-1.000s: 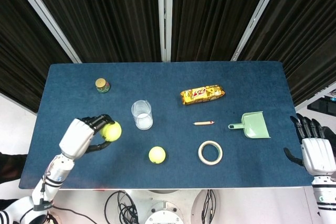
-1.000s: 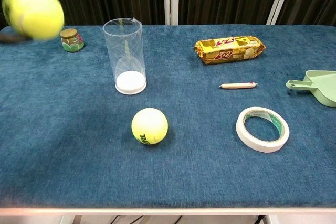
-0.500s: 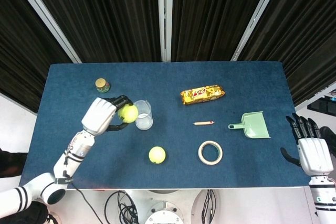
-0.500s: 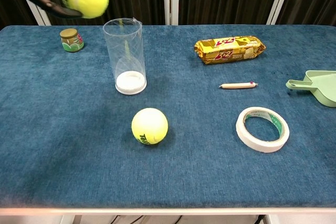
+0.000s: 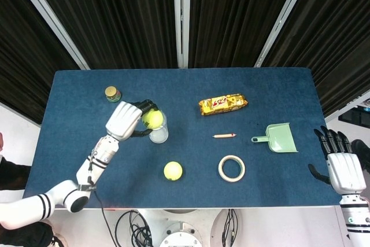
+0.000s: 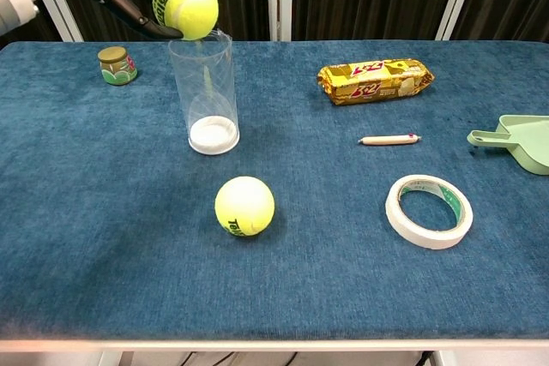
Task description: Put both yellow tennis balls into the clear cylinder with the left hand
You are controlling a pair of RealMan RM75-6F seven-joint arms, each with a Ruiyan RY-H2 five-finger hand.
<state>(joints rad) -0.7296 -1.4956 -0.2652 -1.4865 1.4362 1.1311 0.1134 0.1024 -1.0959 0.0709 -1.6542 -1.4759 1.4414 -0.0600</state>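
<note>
My left hand [image 5: 126, 121] grips one yellow tennis ball [image 5: 152, 120] [image 6: 185, 5] just above the left side of the rim of the clear cylinder [image 6: 204, 92] [image 5: 158, 128]. The cylinder stands upright on the blue table, and through its wall I see only its white base. The other yellow tennis ball [image 6: 244, 206] [image 5: 173, 170] lies on the cloth in front of the cylinder. In the chest view the left hand's white wrist and dark fingers [image 6: 129, 9] show at the top left. My right hand [image 5: 342, 165] hangs open past the table's right edge.
A small jar [image 6: 117, 65] stands left of the cylinder. A yellow snack packet [image 6: 375, 80], a pencil [image 6: 388, 139], a roll of white tape [image 6: 428, 210] and a green dustpan [image 6: 515, 140] lie on the right half of the table.
My left hand has carried the ball to the right, from the table's left side to just over the cylinder's rim. The right hand has barely shifted.
</note>
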